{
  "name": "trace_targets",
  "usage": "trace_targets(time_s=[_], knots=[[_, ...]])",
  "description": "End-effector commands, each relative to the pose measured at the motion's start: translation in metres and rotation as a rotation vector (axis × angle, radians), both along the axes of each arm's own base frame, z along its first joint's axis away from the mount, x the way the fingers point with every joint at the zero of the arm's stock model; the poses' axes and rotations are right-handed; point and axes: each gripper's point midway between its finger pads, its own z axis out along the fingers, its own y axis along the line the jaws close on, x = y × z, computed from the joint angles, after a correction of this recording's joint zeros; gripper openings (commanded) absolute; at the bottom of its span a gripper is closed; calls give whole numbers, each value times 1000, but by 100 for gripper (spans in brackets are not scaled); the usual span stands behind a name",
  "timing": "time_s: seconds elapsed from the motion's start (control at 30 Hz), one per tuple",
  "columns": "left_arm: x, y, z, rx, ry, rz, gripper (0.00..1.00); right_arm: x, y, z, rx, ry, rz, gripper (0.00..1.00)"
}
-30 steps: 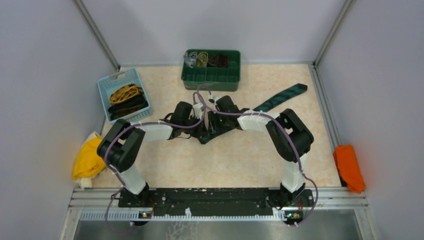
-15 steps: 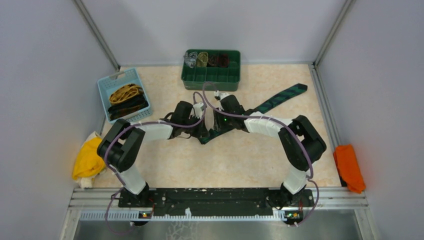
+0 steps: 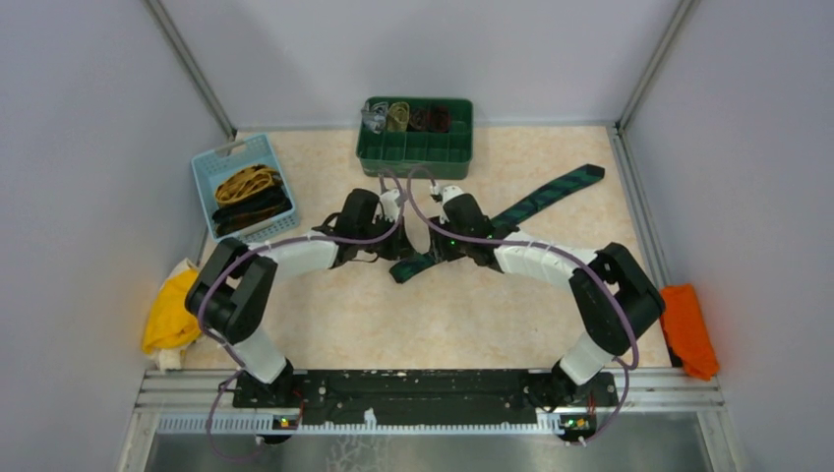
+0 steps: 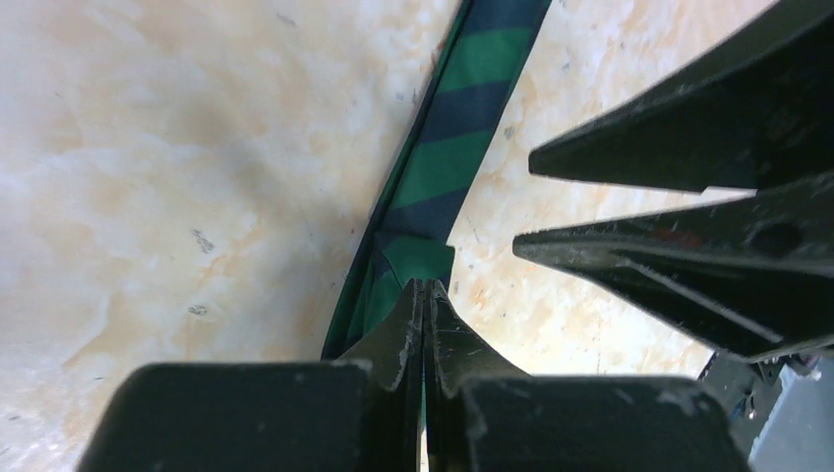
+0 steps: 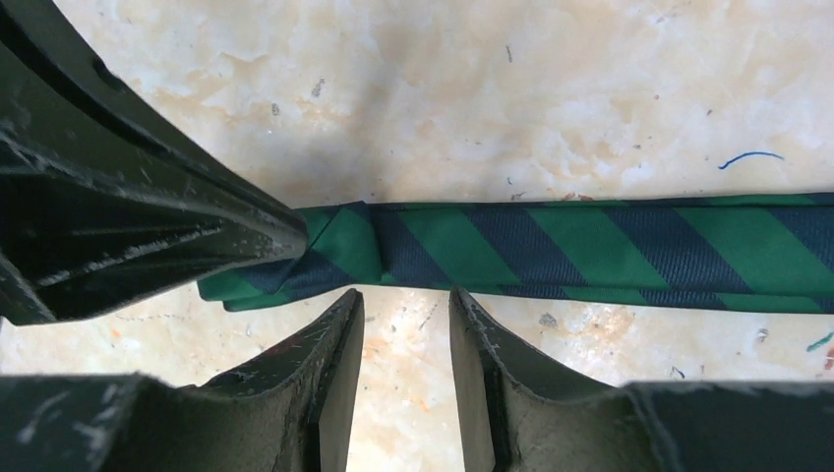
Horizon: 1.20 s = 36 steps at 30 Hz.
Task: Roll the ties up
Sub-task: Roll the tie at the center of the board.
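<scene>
**Green tie loose at its fold, rt jaws standing by**

Green striped tie (image 3: pixel 539 200) lies flat on the table (image 3: pixel 472 315), one end just in front of the green tray (image 3: pixel 413 157), the rest running diag. out to the tray's right; the end in front of the tray is turned over on itself, first fold of a roll by my read; left gripper (image 4: pixel 424 295) has its jaws together, empty, just above that fold, fabric showing either side of the tips; right gripper (image 5: pixel 405 305) sits just beside the same end w/ jaws part-way apart, nothing between them, tie lying just past the tips; more ties (image 3: pixel 251 197) sit in the blue basket (image 3: pixel 208 167) left of the tray.

Handling, as I judge it: thin woven cloth, light, limp, too soft to hold a curl alone; smooth weave prob. slides on the table; so take it at the folded end, across the full width, not by one edge, else the roll goes conical; keep the long tail straight toward the tray's right so the turns stack; release too soon and it'll likely spring loose.
</scene>
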Motion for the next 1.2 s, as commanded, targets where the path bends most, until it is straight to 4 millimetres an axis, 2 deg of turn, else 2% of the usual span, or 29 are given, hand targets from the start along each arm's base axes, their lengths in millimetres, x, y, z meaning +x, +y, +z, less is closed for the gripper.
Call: trace_targets(time_s=[0.0,0.1,0.13,0.2,0.27,0.37,0.5,0.63,0.77,1.17], knots=[[28,3,52,-35,-139,111,0,1,5,34,-36,-154,12,38],[44,35,81,12,-204,325,0,-10,11,36,-135,-213,31,39],[49,54,88,44,-218,442,0,-14,15,36,-160,-228,44,39],[47,94,101,105,-233,639,0,-20,22,36,-210,-260,57,41],[37,128,111,135,-253,790,0,-24,30,35,-247,-284,81,41],[17,170,116,144,-291,959,0,-31,48,30,-274,-291,128,45],[-5,204,130,82,-352,1088,0,-36,76,31,-320,-332,179,52],[-15,221,138,73,-384,1130,0,-36,96,17,-379,-323,215,56],[-18,229,136,103,-374,1145,0,-36,109,5,-383,-291,230,56],[-17,228,140,78,-386,1131,0,-31,86,-31,-542,-253,165,56]])
